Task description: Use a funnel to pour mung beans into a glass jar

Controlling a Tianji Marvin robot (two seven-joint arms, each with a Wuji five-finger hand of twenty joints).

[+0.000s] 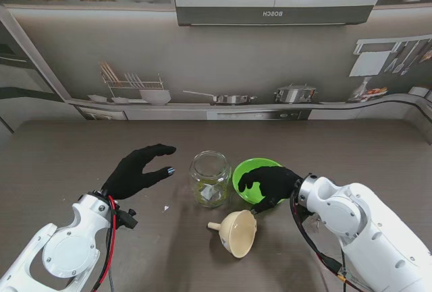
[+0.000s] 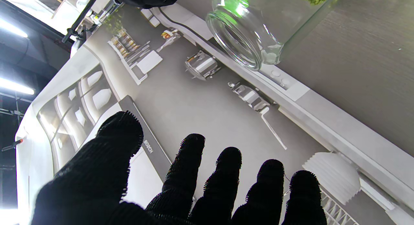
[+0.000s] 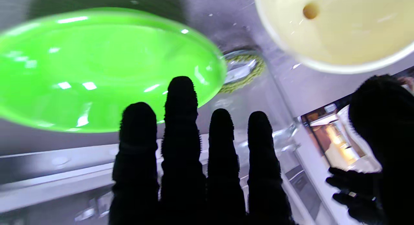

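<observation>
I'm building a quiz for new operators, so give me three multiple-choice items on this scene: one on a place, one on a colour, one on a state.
1. Where does the funnel lie?
A. in the jar
B. on the table, nearer to me than the jar
C. in the bowl

2. The bowl is:
A. green
B. red
C. white

3. The left hand is:
A. open
B. holding the jar
C. holding the funnel

Answers: B, it lies on its side in front of the glass jar; A, bright green rim; A, fingers spread, touching nothing.
</observation>
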